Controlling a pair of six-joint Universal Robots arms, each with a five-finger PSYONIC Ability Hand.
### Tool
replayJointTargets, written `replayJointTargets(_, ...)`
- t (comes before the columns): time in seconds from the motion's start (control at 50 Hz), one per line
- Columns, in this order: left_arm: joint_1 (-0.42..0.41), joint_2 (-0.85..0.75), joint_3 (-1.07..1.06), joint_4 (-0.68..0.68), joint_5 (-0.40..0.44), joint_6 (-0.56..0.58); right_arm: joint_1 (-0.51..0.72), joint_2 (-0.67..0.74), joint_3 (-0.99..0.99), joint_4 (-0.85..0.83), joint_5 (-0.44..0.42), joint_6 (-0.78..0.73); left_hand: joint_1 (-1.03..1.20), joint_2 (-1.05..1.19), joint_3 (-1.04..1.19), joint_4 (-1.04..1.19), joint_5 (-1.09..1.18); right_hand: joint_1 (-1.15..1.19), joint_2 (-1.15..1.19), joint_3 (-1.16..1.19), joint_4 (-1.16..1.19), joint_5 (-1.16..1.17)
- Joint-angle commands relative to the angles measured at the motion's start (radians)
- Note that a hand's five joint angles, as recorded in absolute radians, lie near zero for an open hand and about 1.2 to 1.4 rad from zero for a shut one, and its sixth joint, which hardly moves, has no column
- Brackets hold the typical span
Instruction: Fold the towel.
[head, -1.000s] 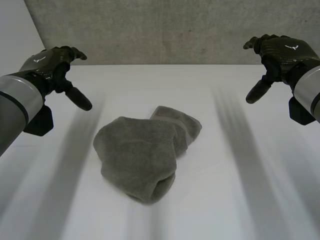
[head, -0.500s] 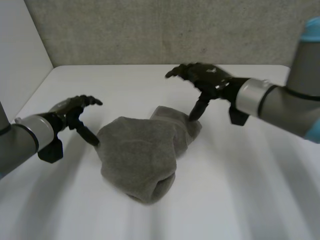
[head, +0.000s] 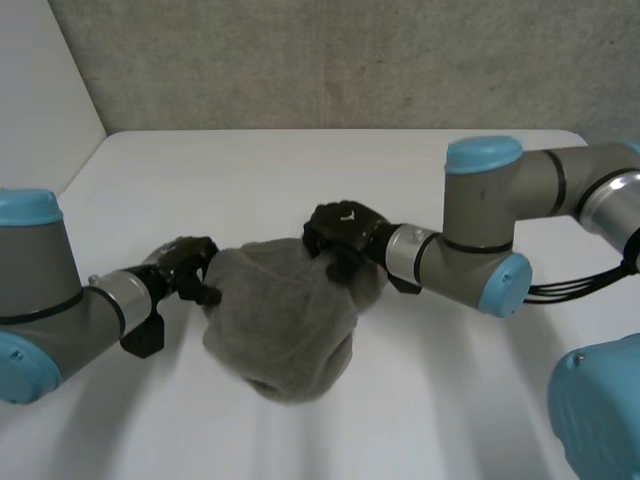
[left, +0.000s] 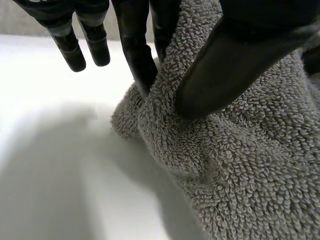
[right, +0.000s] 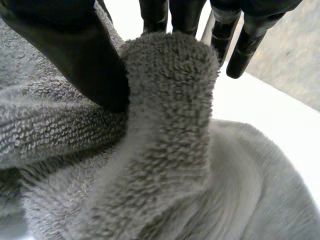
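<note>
I have the white worktop filling most of my head camera, with a grey concrete wall behind its far edge. Both arms reach inward over it: the left arm from the near left, the right arm from the right. Between them, about the middle of the worktop, lies the grey terry towel — bunched into a rumpled heap rather than spread flat, its bulk resting on the surface. The left hand is at the heap's left edge, and the right hand sits on top of the cloth at its far right part. On my left wrist camera the left hand's thumb presses a raised flap of towel against one of the fingers, so that hand is pinching the edge; two other fingers hang clear of the cloth above bare worktop. On my right wrist camera the right hand grasps too — a thick ridge of towel stands up between the thumb and the fingers, the thumb pressed into its side.
</note>
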Motion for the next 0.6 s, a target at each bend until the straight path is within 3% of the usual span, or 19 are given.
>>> replayJointTargets(0.02,-0.011,0.026,0.132,-0.043,-0.005,-0.008,-0.023,-0.171,-0.039,-0.078,0.011,-0.008,0.141,0.112,-0.042,-0.056,0.103,0.149,0.187,-0.05,-0.078,0.139)
replayJointTargets(0.1,-0.041,0.123,0.253,-0.092,-0.008,-0.014,-0.029,-0.265,0.027,-0.198,0.055,-0.002,0.141,0.112,-0.042,-0.056,0.103,0.149,0.187,-0.05,-0.078,0.139)
replayJointTargets(0.14,-0.055,0.161,0.267,-0.089,-0.007,-0.014,-0.059,-0.393,0.19,-0.337,0.062,-0.003,0.141,0.112,-0.042,-0.056,0.103,0.149,0.187,-0.05,-0.078,0.139)
replayJointTargets(0.2,-0.093,0.25,0.264,-0.06,-0.007,-0.014,-0.079,-0.462,0.278,-0.401,0.049,-0.005,0.141,0.112,-0.042,-0.056,0.103,0.149,0.187,-0.05,-0.078,0.139)
replayJointTargets(0.24,-0.114,0.284,0.246,-0.034,-0.005,-0.014,-0.125,-0.579,0.488,-0.519,-0.019,-0.006,0.141,0.112,-0.042,-0.056,0.103,0.149,0.187,-0.05,-0.078,0.139)
replayJointTargets(0.26,-0.133,0.311,0.209,-0.004,-0.004,-0.01,-0.125,-0.579,0.489,-0.519,-0.02,-0.006,0.141,0.112,-0.042,-0.056,0.103,0.149,0.187,-0.05,-0.078,0.139)
replayJointTargets(0.3,-0.152,0.333,0.159,0.024,-0.001,-0.004,-0.156,-0.639,0.676,-0.579,-0.123,-0.022,0.141,0.112,-0.042,-0.056,0.103,0.149,0.187,-0.05,-0.078,0.139)
replayJointTargets(0.32,-0.173,0.344,0.111,0.052,-0.001,0.001,-0.156,-0.639,0.677,-0.579,-0.124,-0.022,0.141,0.112,-0.042,-0.056,0.103,0.149,0.187,-0.05,-0.078,0.139)
replayJointTargets(0.36,-0.202,0.347,0.061,0.075,-0.001,0.002,-0.222,-0.688,0.857,-0.58,-0.251,-0.072,0.141,0.112,-0.042,-0.056,0.103,0.149,0.187,-0.05,-0.078,0.139)
replayJointTargets(0.44,-0.262,0.333,-0.047,0.09,-0.001,0.009,-0.32,-0.715,0.999,-0.573,-0.334,-0.191,0.141,0.112,-0.042,-0.056,0.103,0.147,0.185,-0.05,-0.078,0.137)
replayJointTargets(0.48,-0.311,0.298,-0.147,0.092,-0.001,0.044,-0.366,-0.72,1.052,-0.56,-0.363,-0.265,0.141,0.112,-0.042,-0.056,0.103,0.067,0.106,-0.05,-0.078,0.058)
replayJointTargets(0.52,-0.331,0.26,-0.18,0.089,-0.001,0.082,-0.443,-0.723,1.102,-0.503,-0.38,-0.429,0.141,0.112,-0.042,-0.056,0.103,-0.365,-0.326,-0.05,-0.078,-0.374)
replayJointTargets(0.54,-0.348,0.22,-0.204,0.084,0.001,0.123,-0.443,-0.723,1.102,-0.502,-0.38,-0.43,0.141,0.112,-0.042,-0.056,0.103,-0.367,-0.329,-0.05,-0.078,-0.376)
replayJointTargets(0.56,-0.348,0.22,-0.204,0.084,0.001,0.124,-0.475,-0.72,1.111,-0.447,-0.382,-0.516,0.141,0.112,-0.042,-0.056,0.103,-0.64,-0.602,-0.05,-0.078,-0.65)
replayJointTargets(0.58,-0.362,0.188,-0.216,0.078,-0.001,0.165,-0.475,-0.72,1.111,-0.447,-0.382,-0.517,0.141,0.112,-0.042,-0.056,0.103,-0.643,-0.605,-0.05,-0.078,-0.652)
replayJointTargets(0.6,-0.362,0.187,-0.216,0.078,-0.001,0.165,-0.498,-0.716,1.111,-0.385,-0.379,-0.599,0.141,0.112,-0.042,-0.056,0.103,-0.861,-0.823,-0.05,-0.078,-0.87)
